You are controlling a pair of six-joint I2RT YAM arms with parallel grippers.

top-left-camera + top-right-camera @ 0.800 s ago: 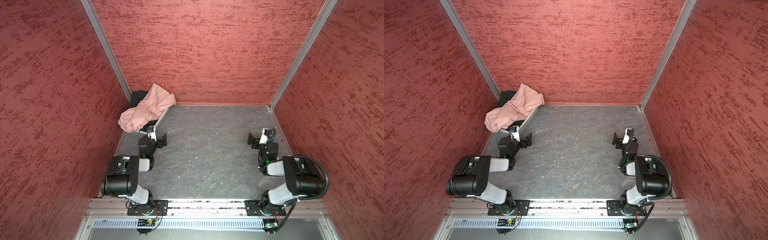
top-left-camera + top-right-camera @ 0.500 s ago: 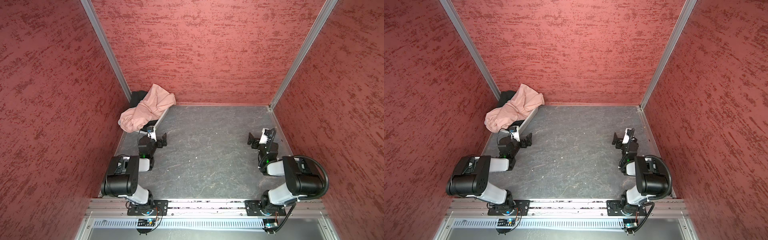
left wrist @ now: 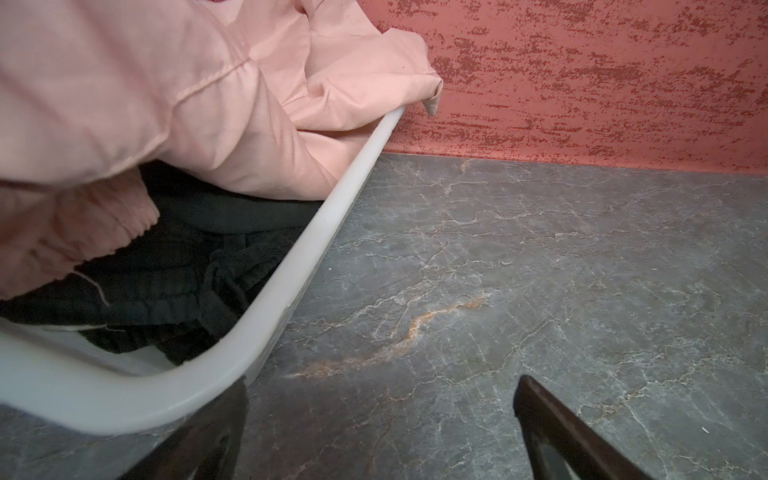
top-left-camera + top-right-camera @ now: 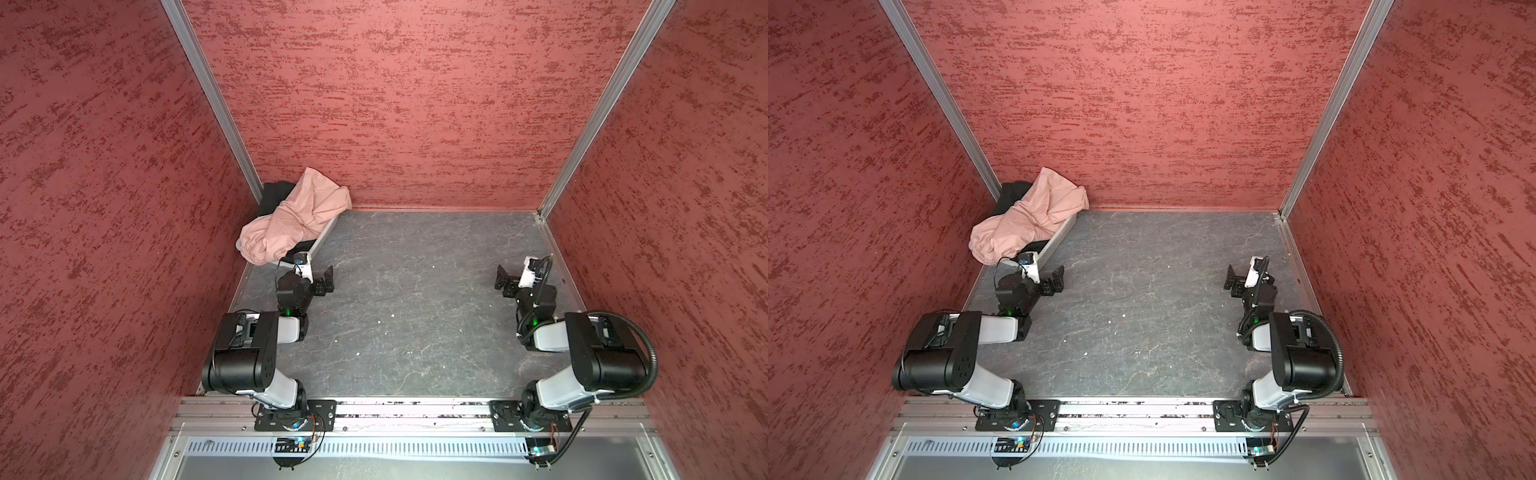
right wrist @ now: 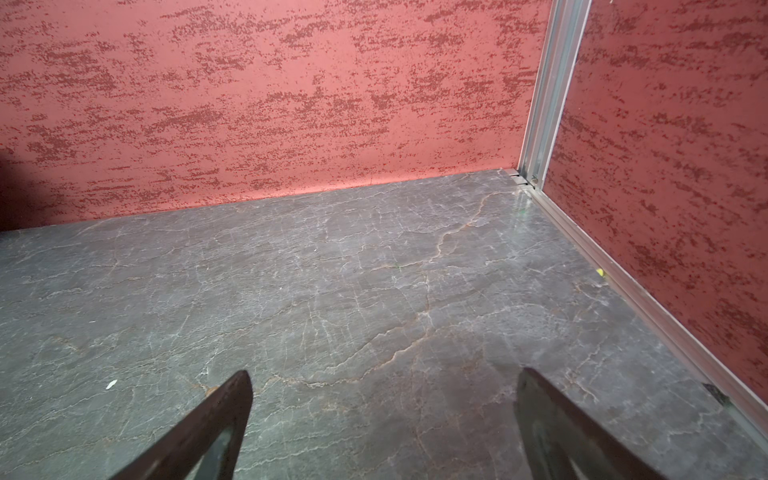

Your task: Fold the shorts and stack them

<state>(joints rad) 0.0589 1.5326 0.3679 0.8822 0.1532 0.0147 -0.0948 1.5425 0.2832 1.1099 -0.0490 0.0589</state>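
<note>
Both my pincers are wide open and hold nothing. My left pincer [image 3: 380, 392] sits low over the table [image 4: 415, 299], right by the near end of the white basket [image 3: 316, 232]. One of its fingers [image 3: 208, 436] is just beside the basket's round corner. I cannot tell if it touches. My right pincer [image 5: 382, 382] is by the right edge of the table, well apart from the clothes. Only table is in front of it.

The basket is in the far left corner of the table, close to the walls [image 4: 395, 104]. The pink shorts [image 4: 293, 218] lie in a bunched heap on top and spill over the basket's edge. The black shorts [image 3: 187, 274] lie under them, inside the basket.

I think the shorts are light, soft and floppy. They will sag and bunch when I lift them, and they will not break. The pink cloth looks smooth, so it may slip out of a small pinch. I would take the pink pair first, at its thick gathered waistband [image 3: 104, 237], which hangs near my left pincer. That part is fat and easy to pinch.

The corner is tight, with two walls and the basket's hard edge close by. The cloth could catch on that edge, or the basket could come along too. The middle of the table is wide and bare, a good place to spread and fold.
</note>
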